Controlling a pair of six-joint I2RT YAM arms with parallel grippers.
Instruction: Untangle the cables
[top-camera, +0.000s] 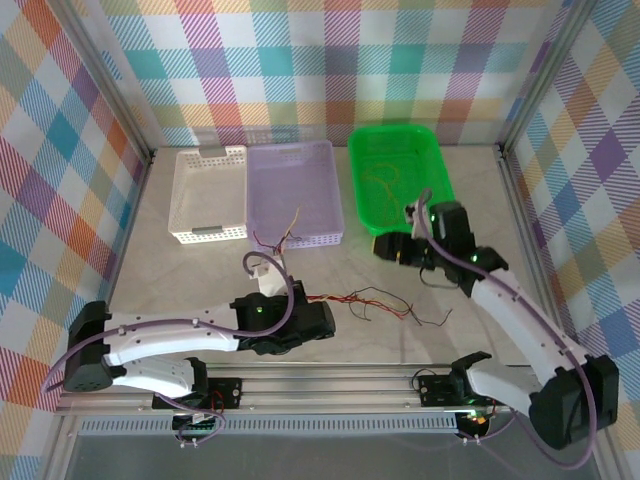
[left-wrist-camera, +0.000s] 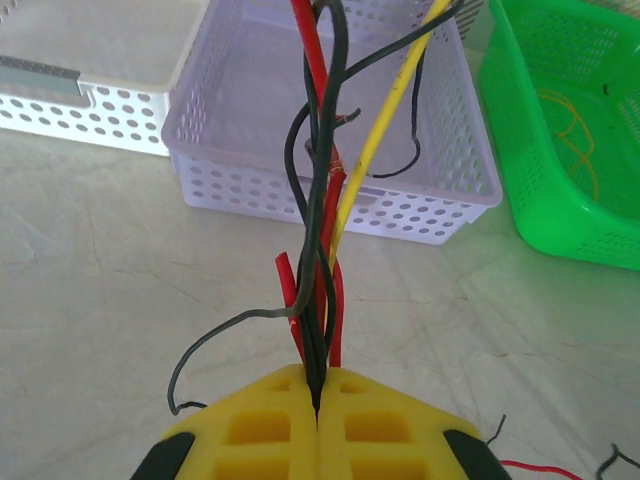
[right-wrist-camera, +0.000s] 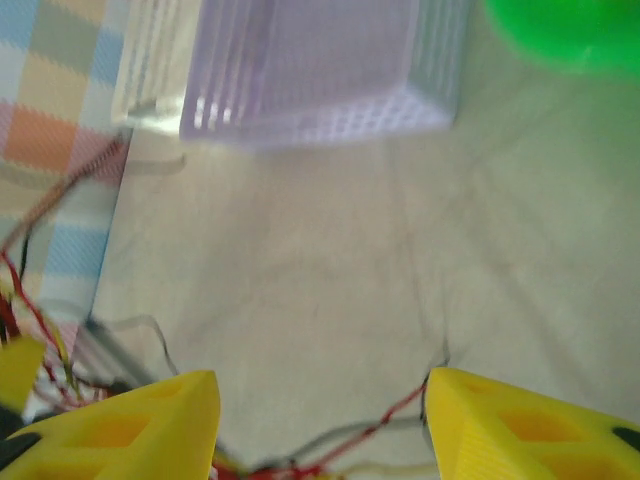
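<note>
The left tool (left-wrist-camera: 317, 405) pinches the cables (left-wrist-camera: 320, 250), seemingly as an anchor, so the right tool (right-wrist-camera: 322, 410), jaws apart, can tease one free.

White shells and black joint housings make up the left arm (top-camera: 165, 345) and the right arm (top-camera: 525, 320). A lilac cord (top-camera: 291, 290) loops along each. Small green lights (top-camera: 258, 308) glow at the joints. The fingers (left-wrist-camera: 250, 430) are yellow, moulded with rectangular pockets, on black mounts.
</note>
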